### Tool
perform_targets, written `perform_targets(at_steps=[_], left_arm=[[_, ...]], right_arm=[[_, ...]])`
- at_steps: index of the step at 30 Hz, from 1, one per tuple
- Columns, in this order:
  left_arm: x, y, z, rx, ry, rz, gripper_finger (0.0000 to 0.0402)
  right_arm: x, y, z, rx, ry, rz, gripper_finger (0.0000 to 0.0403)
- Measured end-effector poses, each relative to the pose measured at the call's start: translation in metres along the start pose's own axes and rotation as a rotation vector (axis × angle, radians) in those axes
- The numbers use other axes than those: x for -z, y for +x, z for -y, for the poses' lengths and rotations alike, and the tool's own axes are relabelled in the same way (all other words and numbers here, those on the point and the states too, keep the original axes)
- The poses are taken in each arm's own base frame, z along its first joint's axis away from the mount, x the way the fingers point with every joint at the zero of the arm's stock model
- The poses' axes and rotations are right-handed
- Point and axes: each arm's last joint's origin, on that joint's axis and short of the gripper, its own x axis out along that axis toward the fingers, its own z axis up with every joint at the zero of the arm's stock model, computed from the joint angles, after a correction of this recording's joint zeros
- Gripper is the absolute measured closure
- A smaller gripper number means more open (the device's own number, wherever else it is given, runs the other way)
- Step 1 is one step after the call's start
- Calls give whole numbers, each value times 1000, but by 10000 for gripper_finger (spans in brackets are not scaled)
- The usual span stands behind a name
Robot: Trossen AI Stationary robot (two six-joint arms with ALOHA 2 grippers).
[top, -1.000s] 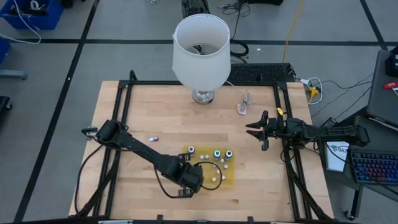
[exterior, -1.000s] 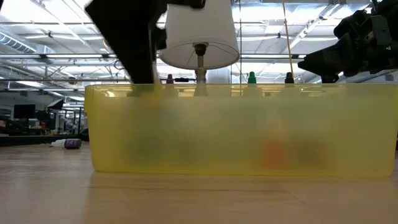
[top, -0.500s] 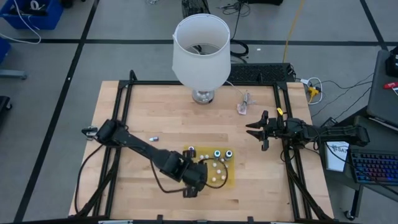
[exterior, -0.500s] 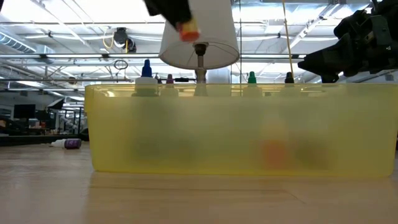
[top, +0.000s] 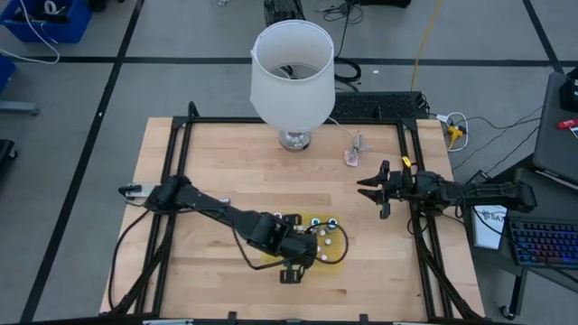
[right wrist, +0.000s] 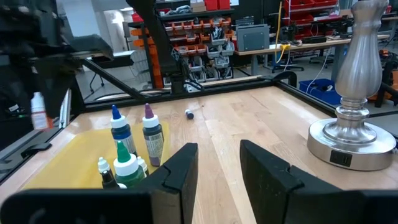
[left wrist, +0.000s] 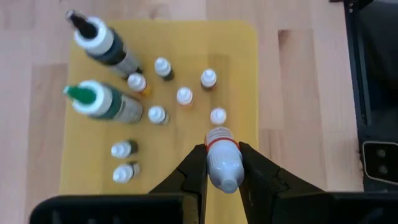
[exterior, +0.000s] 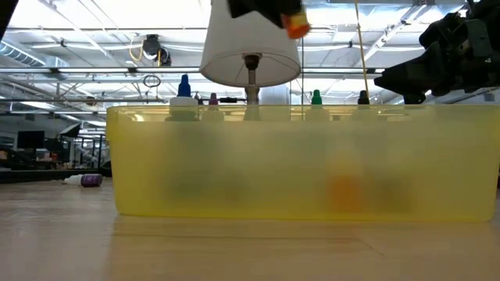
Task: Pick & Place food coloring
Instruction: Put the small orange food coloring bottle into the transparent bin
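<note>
Overhead, we see the wooden surface [top: 226,162] carrying a lamp with a white shade [top: 292,72] at its far edge. Nearer the front lies a yellow tray [top: 339,257], its long wall filling the low view [exterior: 305,164]. The left arm reaches across the surface and ends above that tray. The right arm waits at the right side of the surface, well apart from the tray.

The left tool [left wrist: 222,171] is closed tight on a small bottle [left wrist: 224,163] with a pale whitish body and a red-orange band near its cap end. Its two dark fingers [left wrist: 196,168] press the bottle from both sides, and the bottle hangs above the tray, clear of the bottles below. In the low view it shows as an orange spot [exterior: 296,26] high above the tray wall.

The right tool [top: 372,190] grips nothing, its fingers [right wrist: 180,165] standing a narrow gap apart.

On the tray, the food coloring [left wrist: 185,96] stands as tiny white-capped bottles, just beside two taller dark bottles [left wrist: 106,102].
</note>
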Motion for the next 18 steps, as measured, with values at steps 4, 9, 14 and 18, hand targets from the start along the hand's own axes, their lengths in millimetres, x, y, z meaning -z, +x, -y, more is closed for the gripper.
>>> perform_targets(at_steps=[4,9,14,18], left_arm=[[1,19,-1,-23,38,-68,335],[8,47,-1,-48,48,-149,335],[12,75,2,-23,70,-183,335],[16,89,3,-25,66,-204,335]], right_arm=[[0,0,0,0,0,0,291],[0,0,0,0,0,-1,291],[0,0,0,0,0,0,291],[0,0,0,0,0,0,291]])
